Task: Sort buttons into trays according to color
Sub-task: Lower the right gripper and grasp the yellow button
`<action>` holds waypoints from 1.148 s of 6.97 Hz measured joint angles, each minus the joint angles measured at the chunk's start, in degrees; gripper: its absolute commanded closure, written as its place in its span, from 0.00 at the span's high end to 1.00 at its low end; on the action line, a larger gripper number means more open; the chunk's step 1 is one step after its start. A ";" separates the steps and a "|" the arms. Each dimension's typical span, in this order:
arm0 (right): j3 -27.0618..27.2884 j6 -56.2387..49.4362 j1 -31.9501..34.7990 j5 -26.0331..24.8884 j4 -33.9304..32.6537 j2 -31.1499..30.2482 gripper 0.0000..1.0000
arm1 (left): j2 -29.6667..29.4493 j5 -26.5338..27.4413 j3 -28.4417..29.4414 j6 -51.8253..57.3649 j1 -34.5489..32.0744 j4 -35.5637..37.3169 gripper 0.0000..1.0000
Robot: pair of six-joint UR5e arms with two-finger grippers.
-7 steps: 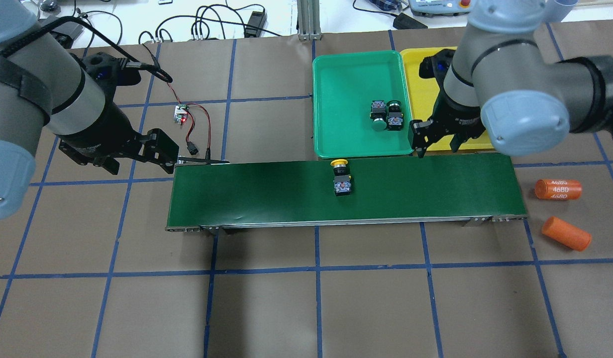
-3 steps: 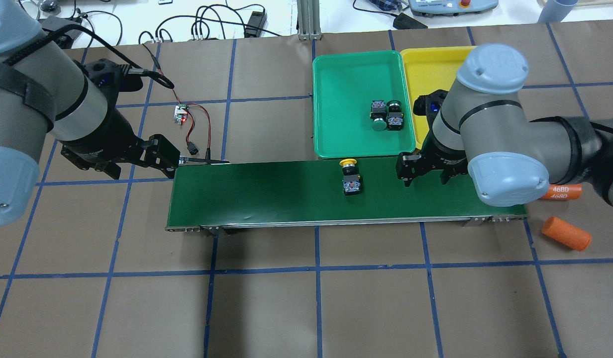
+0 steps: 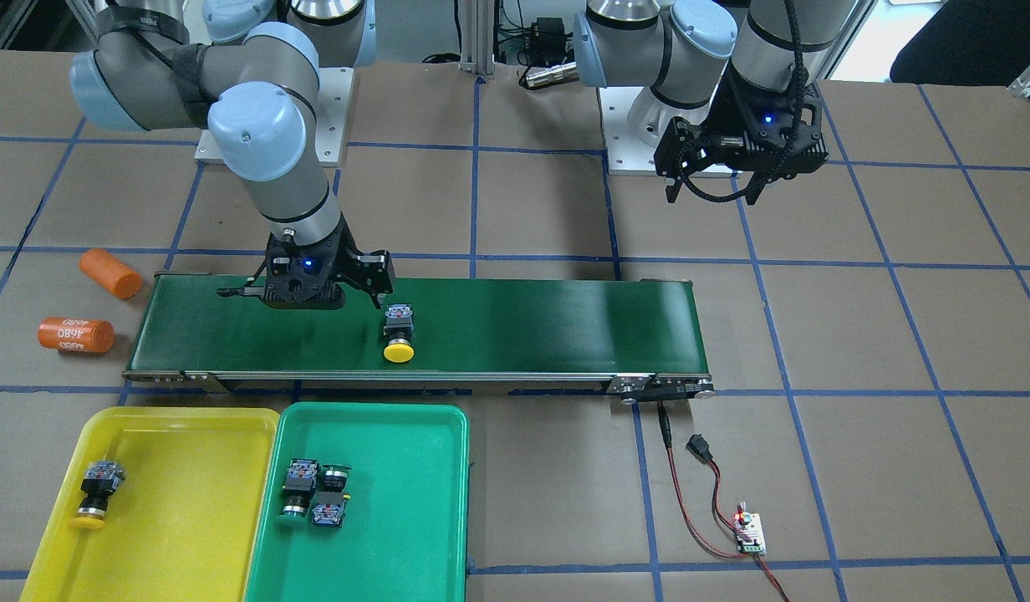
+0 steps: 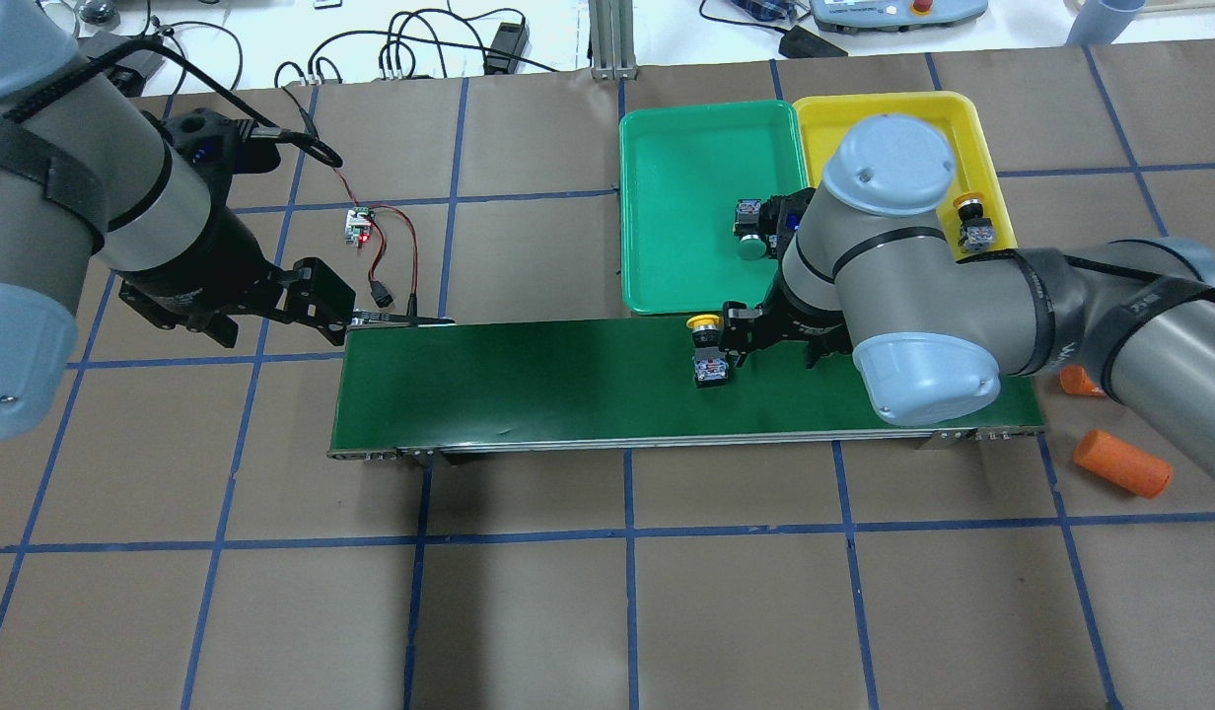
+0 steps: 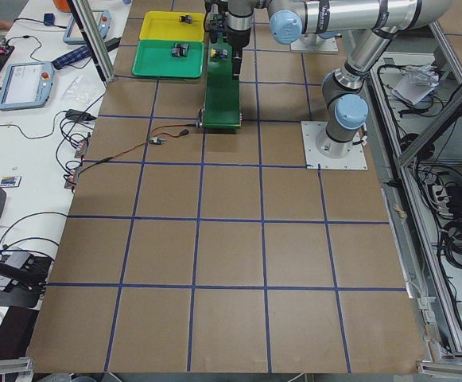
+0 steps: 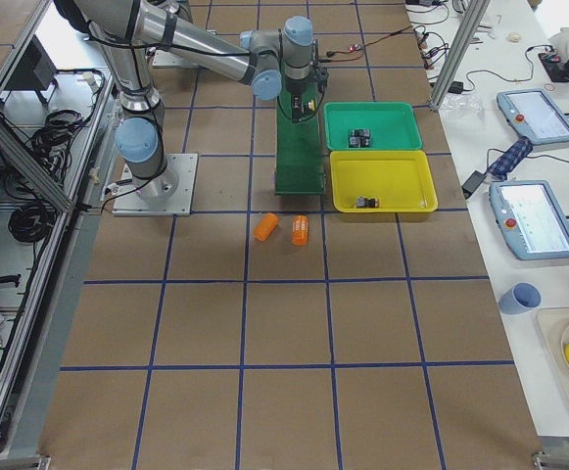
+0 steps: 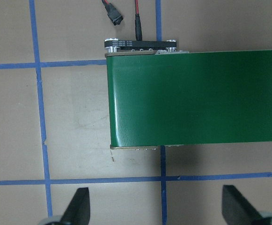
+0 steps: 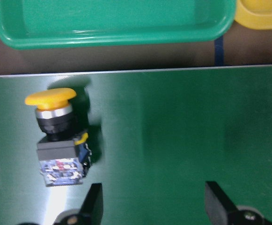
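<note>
A yellow-capped button [image 4: 707, 351] [image 3: 398, 333] [image 8: 56, 136] lies on its side on the dark-green conveyor belt [image 4: 529, 385]. My right gripper [image 4: 773, 347] [image 3: 348, 291] [image 8: 154, 206] hovers low over the belt, open and empty. The button lies just outside its nearer finger, not between the fingers. Two green buttons [image 4: 760, 229] [image 3: 314, 493] rest in the green tray [image 4: 686, 148] [image 3: 415, 502]. Another yellow button [image 4: 972, 222] [image 3: 95, 493] lies in the yellow tray [image 4: 864, 118] [image 3: 189, 502]. My left gripper [image 4: 272, 314] [image 3: 711, 192] [image 7: 157, 208] hangs open and empty off the belt's other end.
Two orange cylinders [image 3: 76, 334] [image 3: 109, 273] lie on the table past the belt's end near the right arm. A small circuit board [image 4: 358, 225] with red wires sits beyond the belt's left end. Cables and pendants lie along the far table edge.
My right gripper has swung from the yellow tray's edge down onto the belt, toward the yellow button. That button has travelled along the belt toward the right arm. The left arm has hardly moved.
</note>
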 measured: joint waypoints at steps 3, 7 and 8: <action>0.02 2.16 1.65 0.02 -3.36 2.62 0.79 | -1.61 -0.44 2.73 -0.39 0.24 -0.69 1.00; 0.32 2.21 1.73 0.08 -3.54 3.66 0.79 | -2.31 -0.53 3.22 -0.60 0.21 -1.87 1.00; 0.36 2.21 1.76 0.09 -3.56 3.86 0.77 | -2.27 -0.46 3.01 -0.62 0.15 -1.90 1.00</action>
